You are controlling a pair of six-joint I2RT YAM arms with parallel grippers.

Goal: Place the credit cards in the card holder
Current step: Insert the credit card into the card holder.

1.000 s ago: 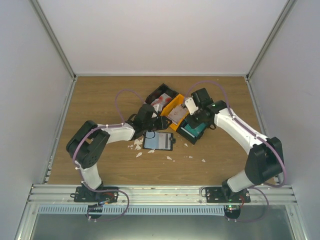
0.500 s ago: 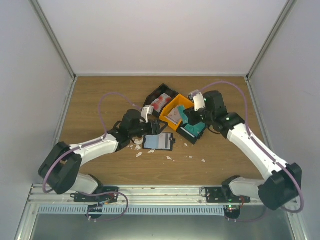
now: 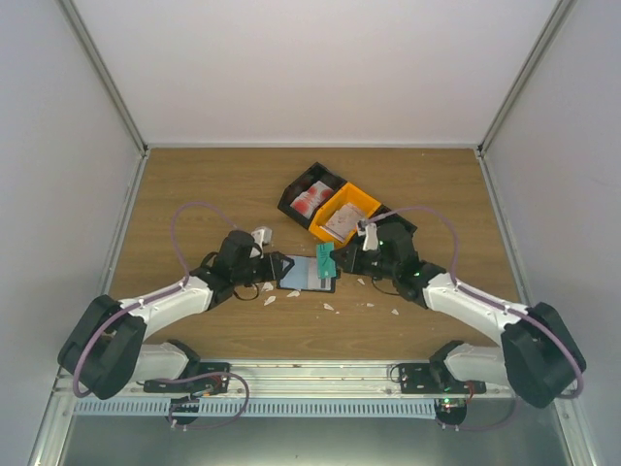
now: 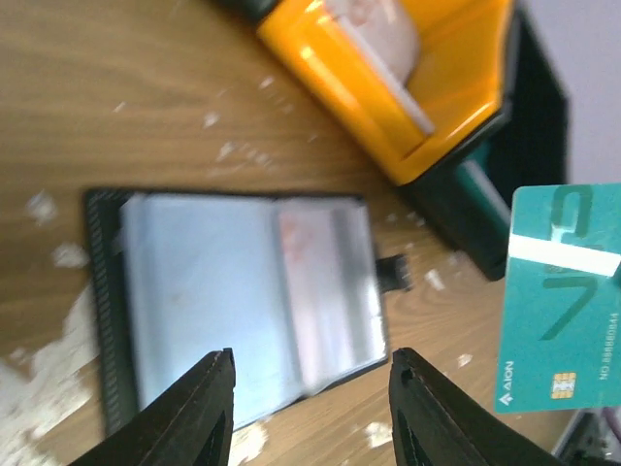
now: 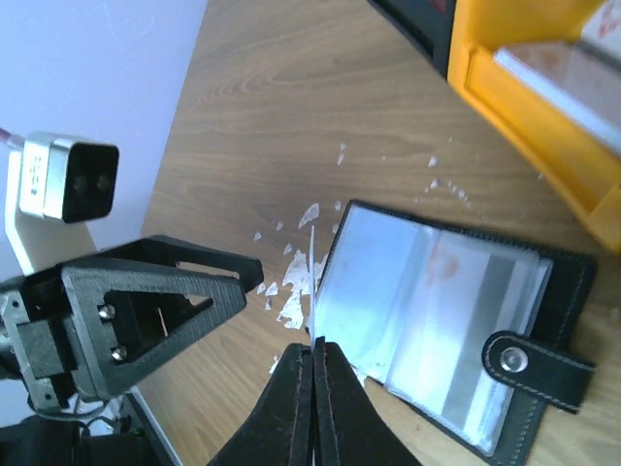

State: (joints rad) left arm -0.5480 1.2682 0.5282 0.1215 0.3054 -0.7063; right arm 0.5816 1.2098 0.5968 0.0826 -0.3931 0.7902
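Observation:
The card holder [image 3: 309, 274] lies open on the wood, its clear sleeves up; it also shows in the left wrist view [image 4: 243, 301] and the right wrist view [image 5: 446, 311]. My right gripper [image 3: 337, 260] is shut on a teal credit card [image 3: 325, 259], held upright just above the holder's right half. The card is seen edge-on in the right wrist view [image 5: 313, 277] and flat in the left wrist view [image 4: 563, 301]. My left gripper [image 3: 282, 264] is open and empty at the holder's left edge, with its fingers [image 4: 218, 398] low over the near edge.
A black bin [image 3: 312, 194] with red-and-white cards and an orange bin [image 3: 346, 214] with pale cards stand behind the holder. Another dark bin [image 3: 388, 233] sits partly under my right arm. White scraps [image 3: 264, 283] litter the wood around the holder.
My right gripper carried the teal card from the bins forward to over the holder. My left arm drew back to the left and toward the front, its gripper now at the holder's left edge.

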